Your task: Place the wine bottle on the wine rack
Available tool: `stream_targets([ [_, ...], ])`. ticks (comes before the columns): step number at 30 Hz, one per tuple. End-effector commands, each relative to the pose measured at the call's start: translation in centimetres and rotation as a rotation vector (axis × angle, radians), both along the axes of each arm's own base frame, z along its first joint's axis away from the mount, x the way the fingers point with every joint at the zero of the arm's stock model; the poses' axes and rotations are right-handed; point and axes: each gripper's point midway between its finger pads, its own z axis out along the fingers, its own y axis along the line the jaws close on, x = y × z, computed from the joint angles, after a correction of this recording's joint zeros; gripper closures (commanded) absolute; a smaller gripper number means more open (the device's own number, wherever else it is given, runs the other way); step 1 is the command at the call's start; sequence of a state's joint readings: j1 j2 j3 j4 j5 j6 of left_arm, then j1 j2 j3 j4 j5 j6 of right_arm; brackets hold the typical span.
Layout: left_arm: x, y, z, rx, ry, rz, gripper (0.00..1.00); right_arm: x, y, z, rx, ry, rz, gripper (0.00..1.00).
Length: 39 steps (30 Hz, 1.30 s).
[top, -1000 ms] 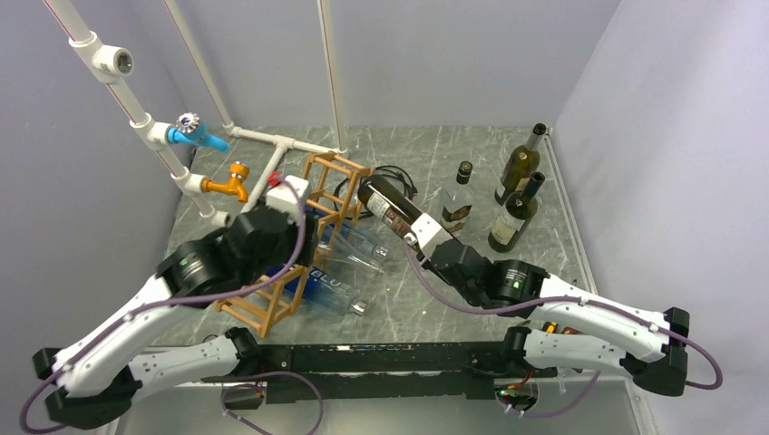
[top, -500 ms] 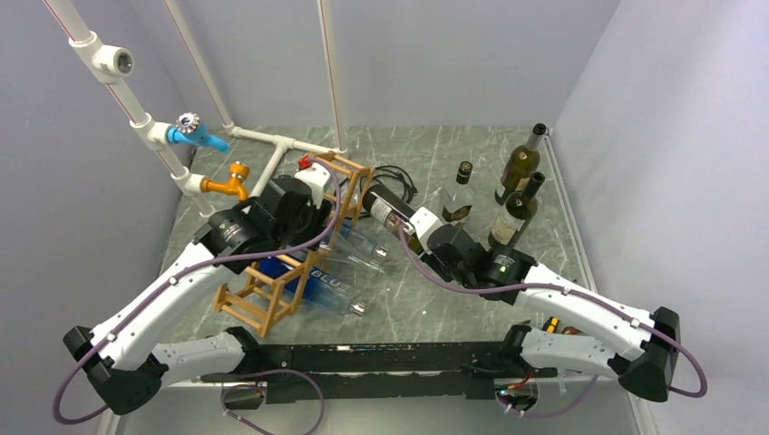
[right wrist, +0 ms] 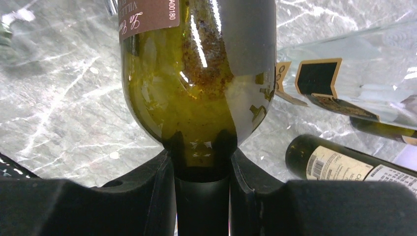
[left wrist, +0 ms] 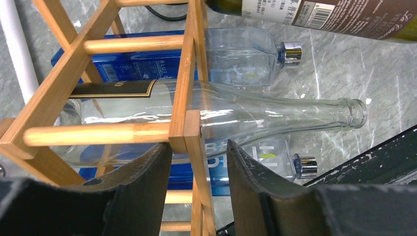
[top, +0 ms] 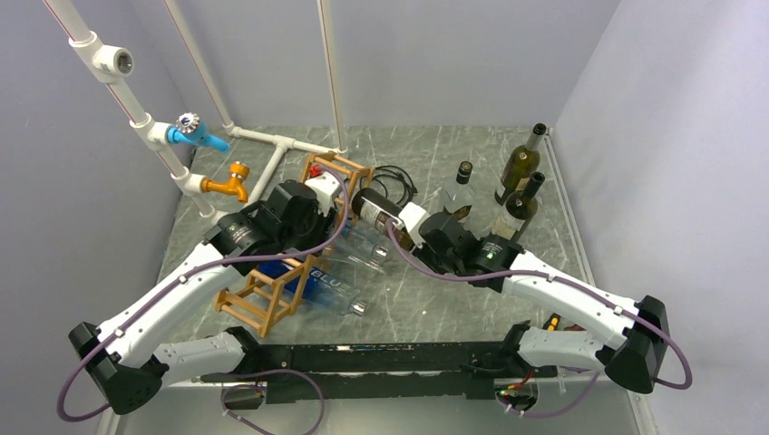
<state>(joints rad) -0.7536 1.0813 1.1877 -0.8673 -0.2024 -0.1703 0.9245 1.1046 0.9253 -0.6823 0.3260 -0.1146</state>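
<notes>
The wine rack [top: 272, 294], an orange-brown stick lattice, lies slanted across the left of the table with clear and blue bottles in it. My left gripper [left wrist: 198, 144] straddles one upright stick [left wrist: 193, 88] of the rack near its middle. The left finger touches the joint and a gap shows at the right finger. The dark green wine bottle [right wrist: 196, 73] hangs nearly level just right of the rack's far end [top: 335, 168]. My right gripper [right wrist: 202, 152] is shut on its neck. The bottle's labelled body [left wrist: 314, 14] crosses the top of the left wrist view.
A clear bottle [left wrist: 275, 110] and two blue-labelled flasks [left wrist: 241, 54] lie in the rack. Three bottles stand at the back right [top: 522, 163], [top: 515, 213], [top: 458, 195]. White pipes with a blue tap [top: 195, 134] and an orange tap [top: 231, 181] run along the left. A black cable [top: 394, 177] lies behind.
My left arm has come down at the rack's middle and its jaws have narrowed around a stick. My right arm has lowered the wine bottle a little, beside the rack.
</notes>
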Motion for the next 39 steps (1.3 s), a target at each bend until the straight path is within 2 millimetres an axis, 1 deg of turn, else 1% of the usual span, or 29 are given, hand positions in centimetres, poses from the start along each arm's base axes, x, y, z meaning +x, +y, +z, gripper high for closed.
stream_targets([
  [1,0.6,-1.2,-0.5,-0.018,-0.022,-0.064,0.52,3.3,3.8,7.1,0.226,-0.186,0.015,1.0],
  [3,0.6,-1.4,-0.8,-0.024,-0.028,-0.071,0.54,3.7,4.4,7.2,0.24,-0.182,0.024,1.0],
  [6,0.8,-1.3,-0.9,-0.016,-0.045,-0.078,0.61,4.2,5.2,6.9,0.242,-0.166,0.037,1.0],
  [12,0.9,-1.3,-0.5,-0.019,-0.113,-0.126,0.79,5.5,6.1,6.5,0.238,-0.182,0.04,1.0],
  [15,0.9,-1.3,-0.2,-0.034,-0.153,-0.142,0.86,6.3,6.5,5.8,0.241,-0.205,0.063,1.0],
  [16,0.9,-1.2,-0.5,-0.042,-0.158,-0.143,0.93,6.7,6.7,5.6,0.245,-0.215,0.067,1.0],
  [17,0.9,-1.2,-0.2,-0.043,-0.176,-0.154,1.0,7.0,6.9,5.6,0.255,-0.224,0.071,1.0],
  [20,0.9,-0.8,-0.4,-0.034,-0.195,-0.168,1.0,7.9,7.6,5.7,0.275,-0.24,0.099,1.0],
  [24,0.7,-1.1,-1.0,-0.039,-0.186,-0.19,1.0,9.2,8.8,5.9,0.293,-0.22,0.146,1.0],
  [31,0.7,-0.6,-1.2,-0.073,-0.182,-0.187,1.0,12.4,10.4,6.4,0.293,-0.228,0.175,1.0],
  [34,0.8,-0.4,-1.1,-0.089,-0.186,-0.181,1.0,13.0,10.8,6.3,0.283,-0.231,0.2,1.0],
  [37,1.0,0.0,-1.1,-0.093,-0.183,-0.167,1.0,13.8,10.7,6.4,0.294,-0.256,0.195,1.0],
  [39,0.8,-0.2,-1.0,-0.107,-0.178,-0.182,1.0,14.0,11.2,6.5,0.323,-0.245,0.21,1.0],
])
